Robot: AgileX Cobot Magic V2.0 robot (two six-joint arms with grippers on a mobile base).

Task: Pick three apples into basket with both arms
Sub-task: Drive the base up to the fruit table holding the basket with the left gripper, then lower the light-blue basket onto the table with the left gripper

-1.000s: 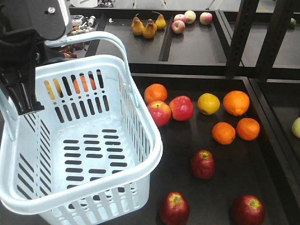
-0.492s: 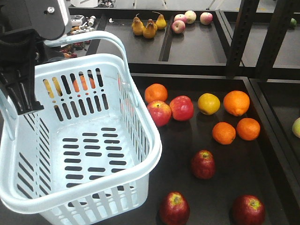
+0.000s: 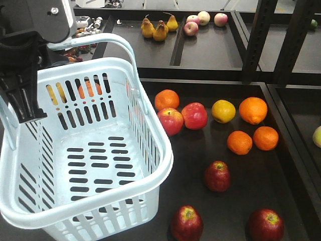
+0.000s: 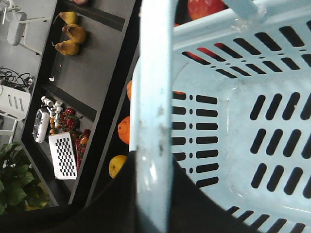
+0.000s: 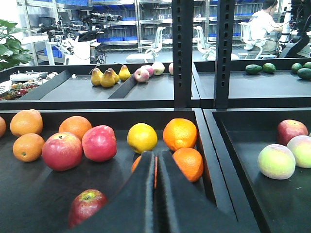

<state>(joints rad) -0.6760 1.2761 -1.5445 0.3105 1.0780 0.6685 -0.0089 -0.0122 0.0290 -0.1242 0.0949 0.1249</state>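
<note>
1. Left gripper [image 3: 24,103] is clamped tight on the basket [image 3: 165,160], gripping its handle.
2. Right gripper [image 5: 155,160] has its jaws pressed together, low over the tray [image 3: 200,150].
3. Three dark apples [image 3: 217,175] sit on the tray, right of the basket.

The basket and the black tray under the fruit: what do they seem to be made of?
The basket looks like moulded plastic: pale blue, slightly glossy, with clean regular slots. The tray is matte black, perhaps painted metal or plastic; the look leaves it open.
</note>
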